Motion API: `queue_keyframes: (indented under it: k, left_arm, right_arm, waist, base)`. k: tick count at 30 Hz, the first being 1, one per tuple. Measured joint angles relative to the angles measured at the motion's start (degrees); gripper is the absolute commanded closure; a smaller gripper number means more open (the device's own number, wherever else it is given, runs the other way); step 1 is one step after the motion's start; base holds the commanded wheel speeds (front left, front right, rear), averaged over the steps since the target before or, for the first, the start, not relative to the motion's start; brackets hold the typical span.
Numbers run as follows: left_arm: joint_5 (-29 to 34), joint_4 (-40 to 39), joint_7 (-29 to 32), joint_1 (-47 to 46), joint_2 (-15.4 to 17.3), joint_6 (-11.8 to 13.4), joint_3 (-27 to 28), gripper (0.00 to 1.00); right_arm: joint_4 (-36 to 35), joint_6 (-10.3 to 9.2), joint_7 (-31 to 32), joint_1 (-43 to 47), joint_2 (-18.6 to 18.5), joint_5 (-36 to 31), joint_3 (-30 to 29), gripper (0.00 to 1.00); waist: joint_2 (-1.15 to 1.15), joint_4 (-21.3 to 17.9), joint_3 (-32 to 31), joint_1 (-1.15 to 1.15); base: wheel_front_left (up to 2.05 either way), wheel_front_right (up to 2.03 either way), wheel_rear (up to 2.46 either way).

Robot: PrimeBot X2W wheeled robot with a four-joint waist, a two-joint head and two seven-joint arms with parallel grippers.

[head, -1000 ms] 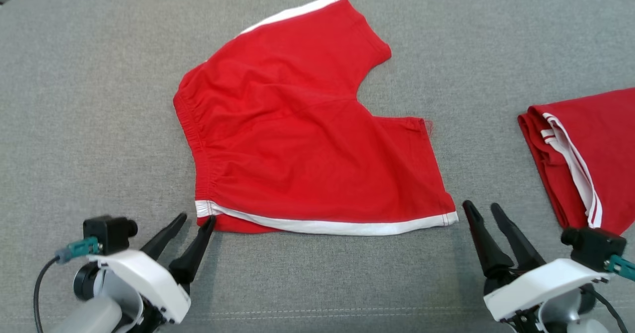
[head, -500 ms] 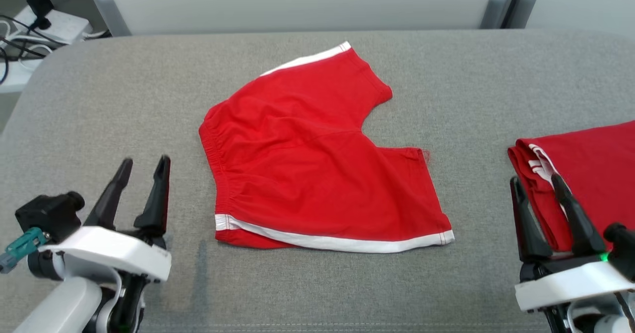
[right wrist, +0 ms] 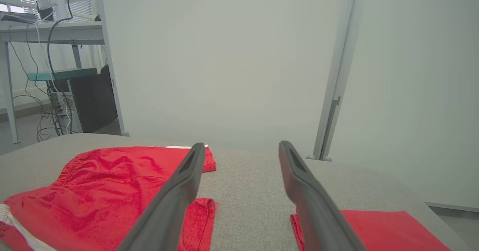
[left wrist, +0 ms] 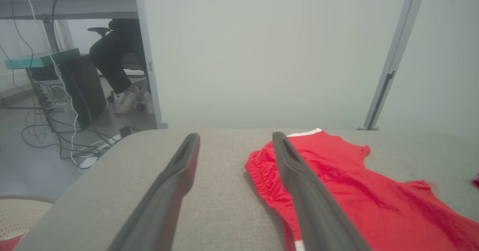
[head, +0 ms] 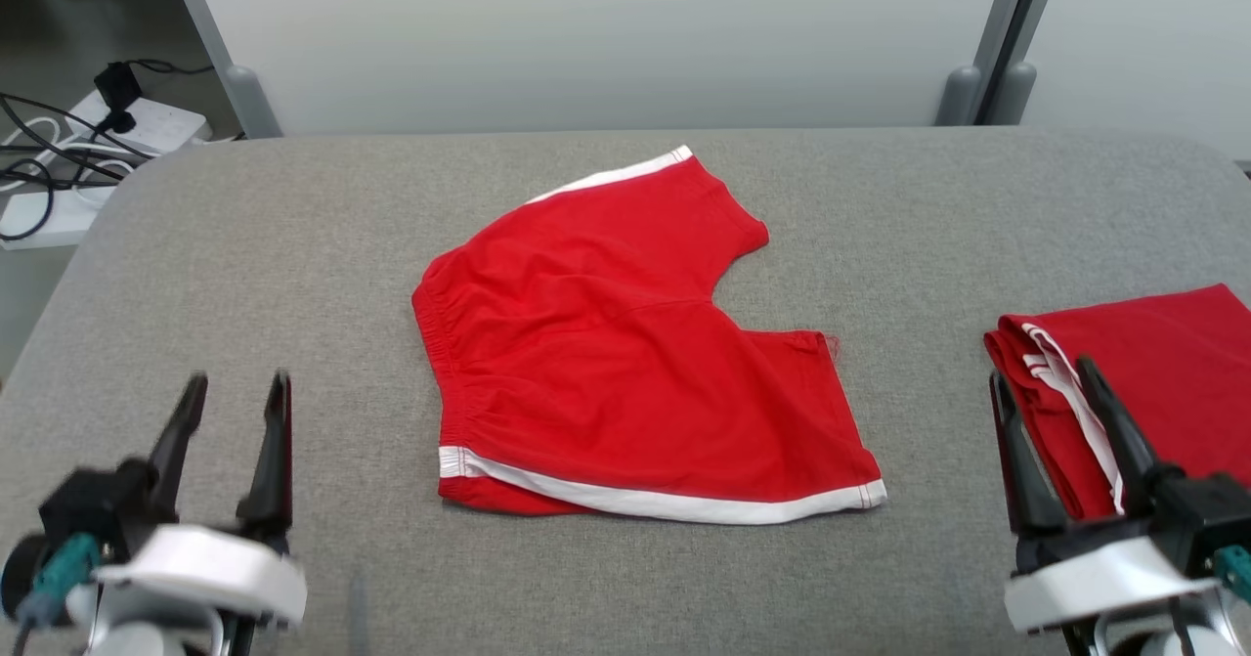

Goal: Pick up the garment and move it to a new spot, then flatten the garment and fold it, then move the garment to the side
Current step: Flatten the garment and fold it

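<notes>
The red shorts (head: 625, 343) lie spread flat on the grey counter (head: 293, 245), between the two claws and touching neither. Their gathered waistband faces the left claw (head: 240, 378), which stands well apart on that side. The white-trimmed near edge lies about level with the middle of both claws' fingers, and the rest of the cloth stretches away beyond their tips. In the left wrist view the waistband sits just past that claw's right finger. The left claw is spread wide over bare counter with nothing between its fingers. The right claw (head: 1039, 371) is equally wide and empty, well apart from the shorts' leg opening. Its fingers cross in front of the near corner of a folded red garment (head: 1153, 363) lying just to its right, and I cannot tell whether they touch it. Beyond both claws' tips a pale partition (head: 586, 40) closes off the far edge of the counter. Past the left claw, off the counter's corner, a power strip (head: 147, 128) with dark cables sits on the floor. The left wrist view shows a seated person's legs (left wrist: 112, 56) under a desk.
</notes>
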Motion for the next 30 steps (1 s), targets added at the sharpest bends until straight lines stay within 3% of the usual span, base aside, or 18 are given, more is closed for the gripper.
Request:
queue_keyframes:
  k: [8,16,30]
  left_arm:
    - [3.83,0.74,0.0,9.43,-0.9,-4.9,4.61,0.0]
    - [5.02,3.72,0.0,10.72,-3.68,-9.69,7.48,0.0]
    - [7.57,5.87,0.0,10.68,-5.28,-10.98,8.93,0.0]
  right_arm:
    - [2.45,0.0,-0.73,6.28,1.11,0.01,-1.54,0.0]
    - [0.85,0.01,-0.55,9.88,2.1,0.01,-1.2,0.0]
    - [-0.51,0.01,0.21,11.21,3.12,0.05,-0.98,0.0]
  waist:
    - [0.0,1.6,-2.4,0.0]
    - [0.0,2.21,-3.86,0.0]
    - [0.0,1.41,-3.65,0.0]
  base:
    - [0.0,0.0,0.0]
    - [0.0,0.0,0.0]
    - [0.0,0.0,0.0]
